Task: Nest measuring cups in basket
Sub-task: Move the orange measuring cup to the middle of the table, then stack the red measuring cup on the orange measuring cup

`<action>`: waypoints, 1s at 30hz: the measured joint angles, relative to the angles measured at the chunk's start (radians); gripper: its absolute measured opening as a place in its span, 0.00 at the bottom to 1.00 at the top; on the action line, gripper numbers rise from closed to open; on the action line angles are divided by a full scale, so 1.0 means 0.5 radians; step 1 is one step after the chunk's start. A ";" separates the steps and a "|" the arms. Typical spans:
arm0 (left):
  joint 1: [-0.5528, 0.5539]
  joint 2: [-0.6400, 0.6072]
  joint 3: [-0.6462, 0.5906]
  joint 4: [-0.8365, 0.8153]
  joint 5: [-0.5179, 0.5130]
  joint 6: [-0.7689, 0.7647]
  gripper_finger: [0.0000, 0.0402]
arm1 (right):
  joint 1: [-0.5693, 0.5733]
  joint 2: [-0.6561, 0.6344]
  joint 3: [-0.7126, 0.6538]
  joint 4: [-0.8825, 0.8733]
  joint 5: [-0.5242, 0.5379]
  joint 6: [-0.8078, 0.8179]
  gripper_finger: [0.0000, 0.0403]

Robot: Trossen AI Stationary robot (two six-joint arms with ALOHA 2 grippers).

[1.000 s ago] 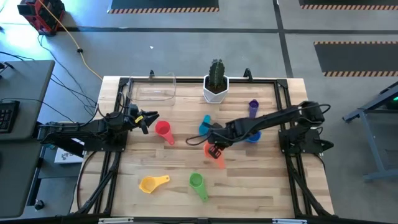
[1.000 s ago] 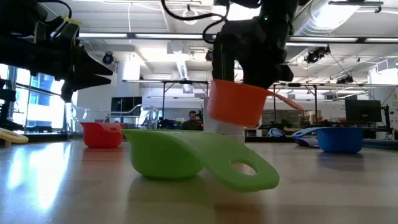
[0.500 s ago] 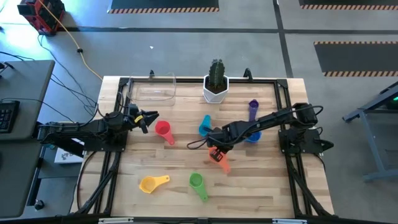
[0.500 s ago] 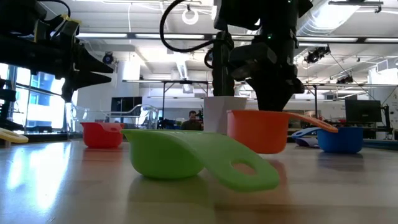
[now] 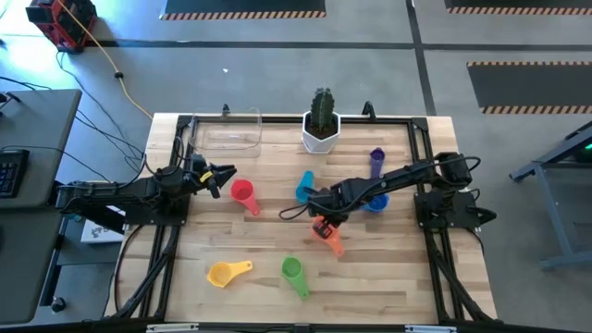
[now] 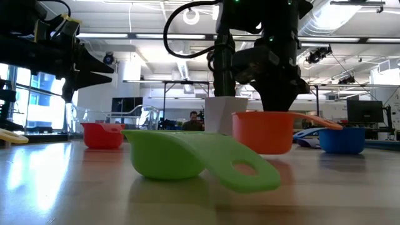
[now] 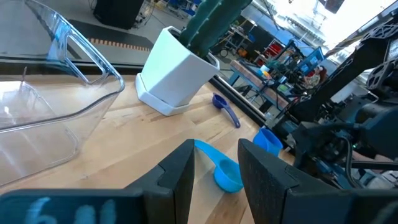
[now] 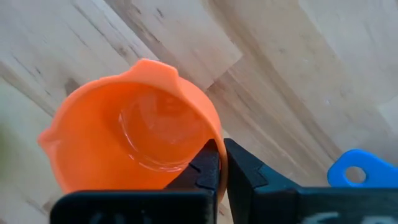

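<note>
A light wooden table (image 5: 268, 296) carries scattered measuring cups (image 5: 293, 272), a clear basket (image 5: 230, 136) and a potted cactus (image 5: 321, 122)

I count seven measuring cups (image 5: 242, 191), one clear basket (image 5: 231, 137), one potted cactus (image 5: 321, 120), two arms.

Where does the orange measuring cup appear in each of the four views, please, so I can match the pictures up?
High view: the orange measuring cup sits mid-table under the right gripper.
Low view: right of centre, behind the green cup.
Left wrist view: not in it.
Right wrist view: it fills the lower left, the gripper shut on its rim.
Shared landmark: the white cactus pot, behind the orange cup in the low view.
</note>
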 joint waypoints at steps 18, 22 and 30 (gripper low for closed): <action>0.000 0.000 0.000 -0.011 -0.005 0.000 0.29 | 0.000 0.040 0.000 -0.042 -0.017 0.044 0.03; 0.000 0.000 0.001 -0.011 -0.004 0.000 0.29 | 0.000 0.040 0.000 -0.042 -0.017 0.044 0.03; 0.000 0.000 0.001 -0.012 0.017 -0.001 0.29 | 0.002 0.040 0.000 -0.041 -0.018 0.081 0.15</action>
